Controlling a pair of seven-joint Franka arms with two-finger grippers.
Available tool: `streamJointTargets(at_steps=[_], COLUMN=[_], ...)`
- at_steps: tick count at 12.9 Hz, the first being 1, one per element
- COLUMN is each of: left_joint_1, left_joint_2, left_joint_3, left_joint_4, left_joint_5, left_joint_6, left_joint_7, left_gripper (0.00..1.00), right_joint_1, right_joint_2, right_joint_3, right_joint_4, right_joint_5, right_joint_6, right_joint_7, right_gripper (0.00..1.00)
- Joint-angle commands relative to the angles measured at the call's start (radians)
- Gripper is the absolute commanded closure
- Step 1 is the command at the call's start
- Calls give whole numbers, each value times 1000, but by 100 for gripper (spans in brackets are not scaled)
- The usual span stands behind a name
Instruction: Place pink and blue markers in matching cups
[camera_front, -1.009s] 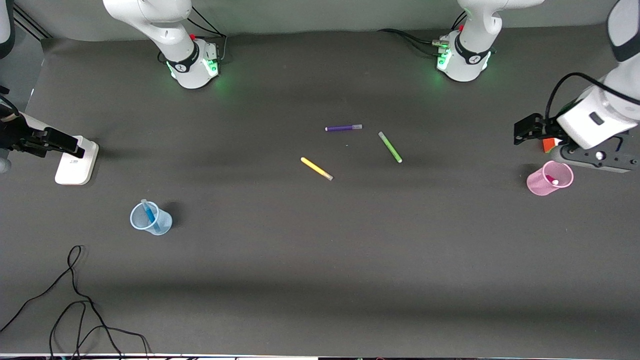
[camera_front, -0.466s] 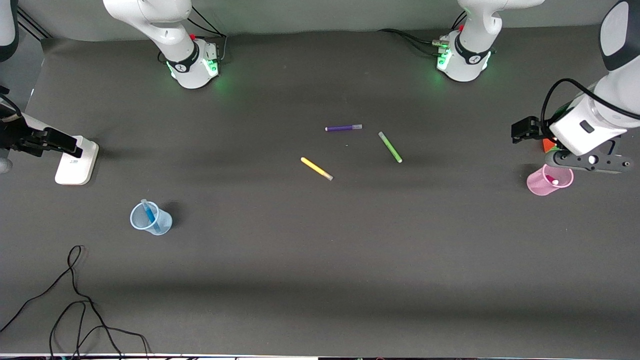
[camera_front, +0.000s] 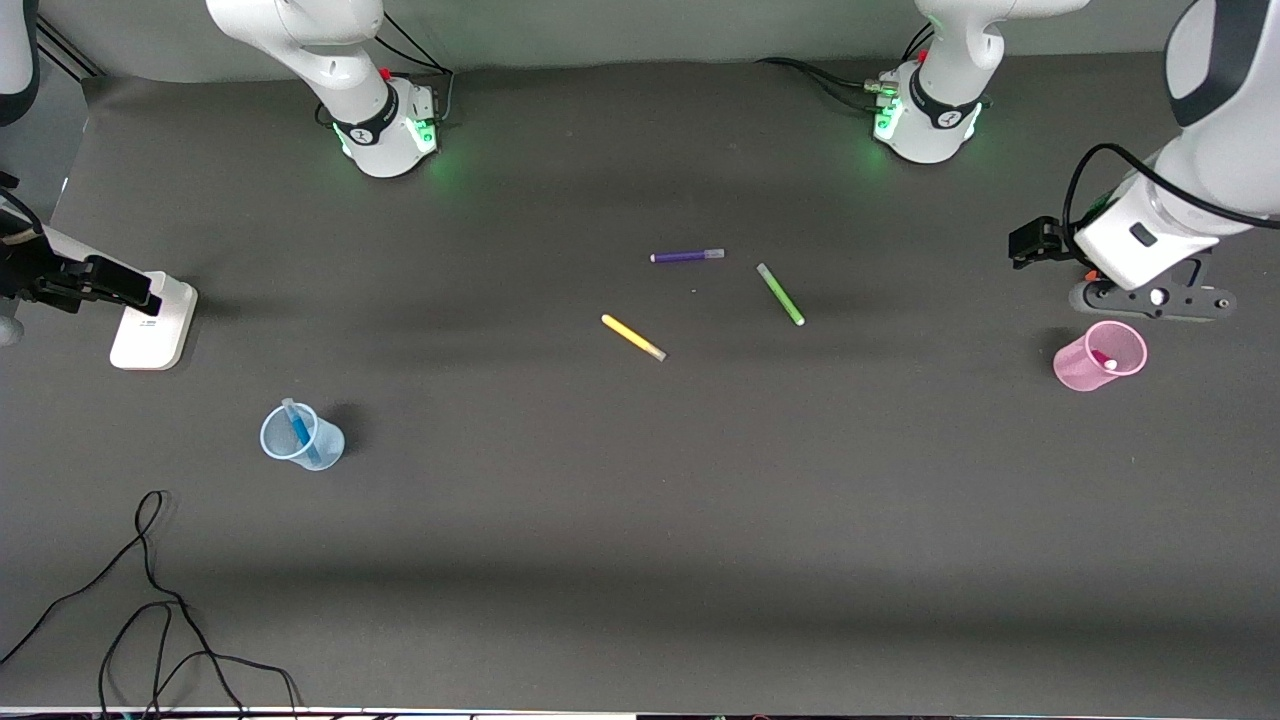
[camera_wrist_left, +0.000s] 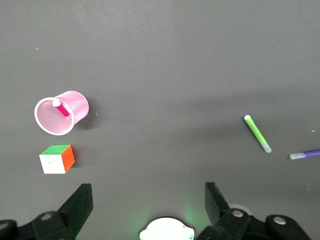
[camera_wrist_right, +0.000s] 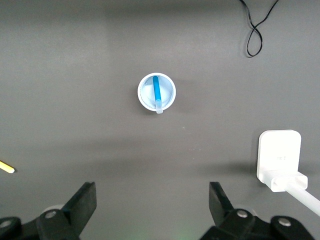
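Pink marker (camera_wrist_left: 61, 108): hot-pink barrel, pale cap up, standing tilted inside the pink cup (camera_front: 1082, 368) at the left arm's end of the table. Blue marker (camera_wrist_right: 156, 91): bright blue barrel, leaning inside the pale blue cup (camera_front: 323, 445) toward the right arm's end. Left gripper (camera_wrist_left: 147, 200) released, empty, above a colour cube (camera_wrist_left: 57, 158) beside the pink cup. Right gripper (camera_wrist_right: 152, 202) released, empty, over bare table.

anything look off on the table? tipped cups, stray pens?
Nothing stands out. Pink marker sits in the upright pink cup, blue marker in the blue cup. Yellow pen, green pen and purple pen lie loose mid-table.
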Motion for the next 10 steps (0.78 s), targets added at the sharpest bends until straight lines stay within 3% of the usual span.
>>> streamJointTargets(at_steps=[1, 3, 4, 7, 10], left_joint_1=[6, 104, 111, 82, 77], left_joint_2=[-66, -68, -63, -18, 9], left_joint_3=[-51, -146, -146, -64, -54], left_joint_4=[-65, -51, -33, 41, 76], left_joint_5=[66, 69, 66, 54, 54], left_joint_6=[58, 77, 83, 88, 77], left_joint_7=[2, 29, 68, 141, 175], left_gripper=[0, 0, 0, 0, 0], right_joint_1=[-11, -11, -11, -9, -9], right_joint_2=[-10, -10, -10, -10, -8], right_joint_3=[9, 9, 9, 9, 11], right_joint_4=[-1, 0, 0, 0, 2], right_joint_5=[-12, -10, -10, -10, -10], right_joint_6=[-13, -13, -14, -17, -23], right_joint_7=[4, 6, 9, 16, 16], right_gripper=[0, 0, 0, 0, 0])
